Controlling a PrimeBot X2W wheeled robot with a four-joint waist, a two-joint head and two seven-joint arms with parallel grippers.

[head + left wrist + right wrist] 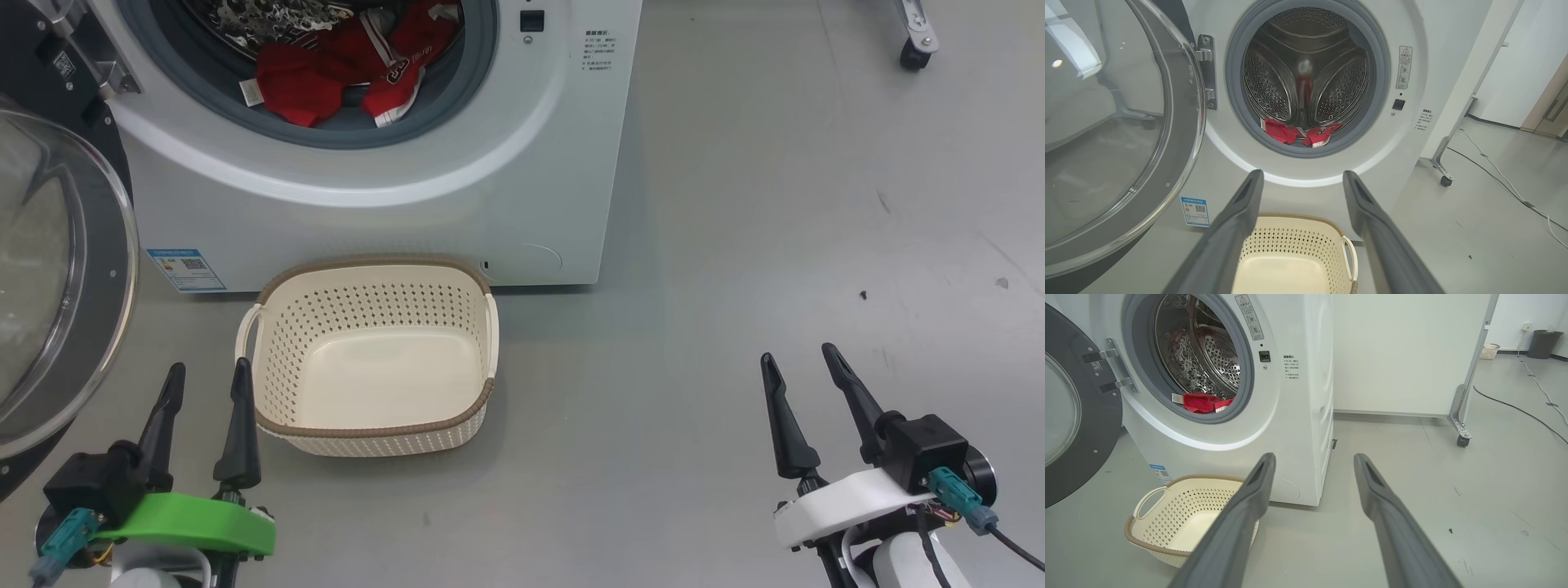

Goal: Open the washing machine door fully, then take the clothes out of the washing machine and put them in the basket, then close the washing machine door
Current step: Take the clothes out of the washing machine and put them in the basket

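The white washing machine (457, 180) stands ahead with its door (57, 269) swung wide open to the left. Red clothes (343, 69) lie at the front lip of the drum, also seen as clothes (1298, 132) and clothes (1202, 402). The cream basket (371, 425) sits empty on the floor in front of the washer. My left gripper (206, 382) is open, low, just left of the basket with nothing between its fingers. My right gripper (802, 361) is open too, over bare floor far right of the basket.
Grey floor (735, 245) spreads to the right of the washer. A wheeled white panel frame (1461, 433) stands behind on the right, with cables (1527, 412) on the floor. A dark bin (1541, 343) and a second small basket (1488, 351) sit far back.
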